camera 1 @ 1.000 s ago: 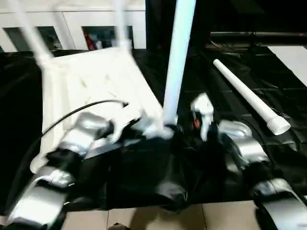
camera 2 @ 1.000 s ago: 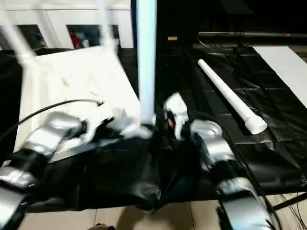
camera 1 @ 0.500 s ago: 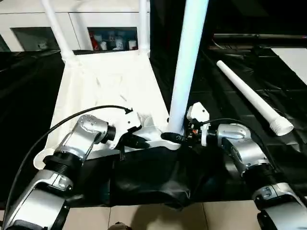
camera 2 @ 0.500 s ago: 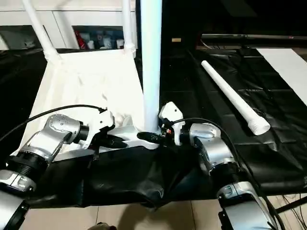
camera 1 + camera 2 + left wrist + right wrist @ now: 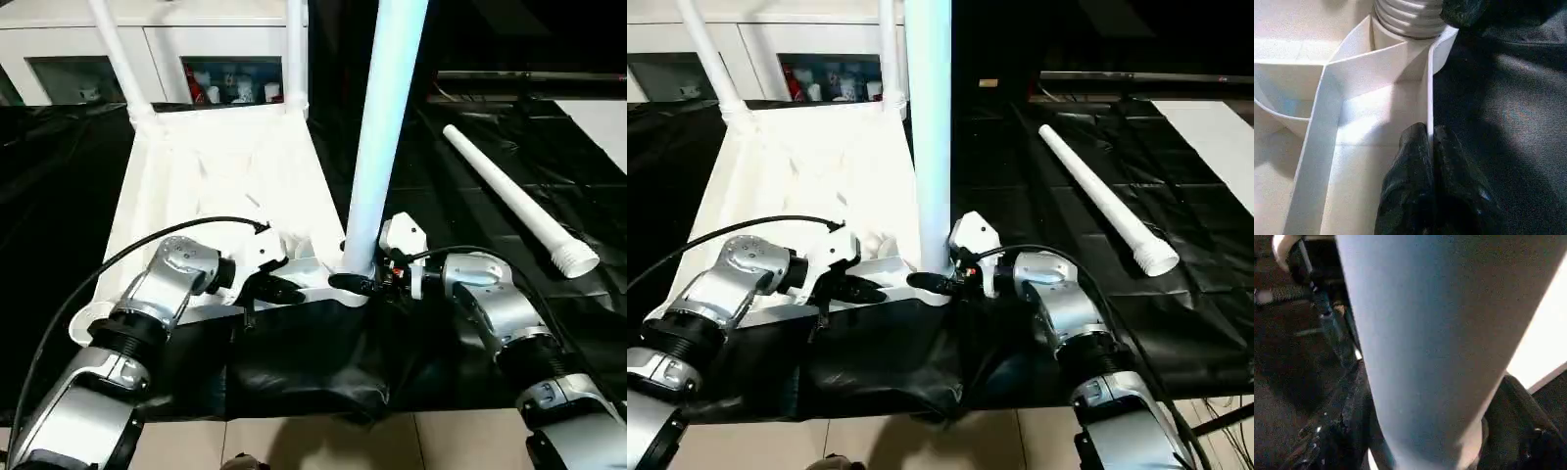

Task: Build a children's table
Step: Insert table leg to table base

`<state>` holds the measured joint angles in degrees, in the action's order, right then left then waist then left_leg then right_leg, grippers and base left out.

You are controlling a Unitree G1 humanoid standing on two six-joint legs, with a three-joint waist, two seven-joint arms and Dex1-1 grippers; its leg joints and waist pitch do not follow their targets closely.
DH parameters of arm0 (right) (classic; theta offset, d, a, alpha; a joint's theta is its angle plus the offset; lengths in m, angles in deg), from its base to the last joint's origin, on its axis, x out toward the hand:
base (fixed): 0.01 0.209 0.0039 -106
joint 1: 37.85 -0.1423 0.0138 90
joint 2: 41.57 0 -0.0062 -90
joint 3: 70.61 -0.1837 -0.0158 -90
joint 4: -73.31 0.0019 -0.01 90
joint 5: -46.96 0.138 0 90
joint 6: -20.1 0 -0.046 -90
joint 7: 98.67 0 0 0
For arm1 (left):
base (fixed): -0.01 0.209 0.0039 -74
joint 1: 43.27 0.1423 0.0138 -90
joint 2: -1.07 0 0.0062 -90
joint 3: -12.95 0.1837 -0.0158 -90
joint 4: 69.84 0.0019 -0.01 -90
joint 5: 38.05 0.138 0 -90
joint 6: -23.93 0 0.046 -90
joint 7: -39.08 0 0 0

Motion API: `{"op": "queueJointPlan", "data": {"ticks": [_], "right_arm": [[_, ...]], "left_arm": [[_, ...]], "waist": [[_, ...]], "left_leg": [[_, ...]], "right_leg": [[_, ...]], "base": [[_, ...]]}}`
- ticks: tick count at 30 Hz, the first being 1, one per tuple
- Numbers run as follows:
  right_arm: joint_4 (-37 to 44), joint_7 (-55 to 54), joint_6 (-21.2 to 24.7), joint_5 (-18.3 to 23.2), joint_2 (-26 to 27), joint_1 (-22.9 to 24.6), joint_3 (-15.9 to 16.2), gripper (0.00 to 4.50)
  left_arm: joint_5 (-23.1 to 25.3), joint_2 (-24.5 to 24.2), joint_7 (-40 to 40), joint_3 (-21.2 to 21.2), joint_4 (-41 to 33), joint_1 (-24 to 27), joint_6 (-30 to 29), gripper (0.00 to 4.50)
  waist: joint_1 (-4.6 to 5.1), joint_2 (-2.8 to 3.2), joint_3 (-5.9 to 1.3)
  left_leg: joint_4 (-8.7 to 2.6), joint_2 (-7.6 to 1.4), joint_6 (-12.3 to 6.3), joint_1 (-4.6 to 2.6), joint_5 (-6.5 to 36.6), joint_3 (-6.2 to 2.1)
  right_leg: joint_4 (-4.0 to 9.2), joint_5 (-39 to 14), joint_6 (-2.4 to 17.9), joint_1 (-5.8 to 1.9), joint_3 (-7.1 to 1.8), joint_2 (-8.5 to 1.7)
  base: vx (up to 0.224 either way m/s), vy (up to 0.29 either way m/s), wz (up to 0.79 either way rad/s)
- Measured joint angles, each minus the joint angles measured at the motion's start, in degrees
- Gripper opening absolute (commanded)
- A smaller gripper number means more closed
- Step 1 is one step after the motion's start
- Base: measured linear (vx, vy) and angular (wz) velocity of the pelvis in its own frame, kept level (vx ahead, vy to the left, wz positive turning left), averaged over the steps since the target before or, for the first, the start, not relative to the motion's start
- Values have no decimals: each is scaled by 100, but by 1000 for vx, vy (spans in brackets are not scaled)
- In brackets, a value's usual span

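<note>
At six o'clock on the upturned tabletop, the right gripper grasps an upright leg while the left gripper pinches the rim; a loose leg lies at two o'clock.

Black plastic sheeting covers most of the work table, crinkled and glossy under the room light. Pale tiles show at its near edge. A white cabinet with glass doors stands at the back, small items dimly visible behind the glass.
</note>
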<state>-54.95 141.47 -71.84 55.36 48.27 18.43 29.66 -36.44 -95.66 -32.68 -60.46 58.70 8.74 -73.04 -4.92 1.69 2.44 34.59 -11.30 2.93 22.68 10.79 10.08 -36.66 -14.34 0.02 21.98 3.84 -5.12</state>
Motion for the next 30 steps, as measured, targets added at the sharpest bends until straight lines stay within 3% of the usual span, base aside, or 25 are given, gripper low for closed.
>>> {"op": "queueJointPlan", "data": {"ticks": [7, 30], "right_arm": [[-275, -30, 477, 245, 111, -26, -204, 399], [-308, 32, 508, 231, 42, -32, -203, 399]], "left_arm": [[-61, -16, -53, -2, 1, -2, 14, 0], [-91, -10, -62, -96, 44, 32, 119, 0]], "waist": [[-14, 0, 0], [-9, 1, 0]], "left_leg": [[5, 0, -2, 5, 0, 0], [25, 0, -2, 5, -1, -2]], "right_leg": [[-6, 0, 0, 5, 1, -2], [-32, 0, 0, 8, -1, -5]], "base": [[0, 0, 0], [0, 0, 0]]}}
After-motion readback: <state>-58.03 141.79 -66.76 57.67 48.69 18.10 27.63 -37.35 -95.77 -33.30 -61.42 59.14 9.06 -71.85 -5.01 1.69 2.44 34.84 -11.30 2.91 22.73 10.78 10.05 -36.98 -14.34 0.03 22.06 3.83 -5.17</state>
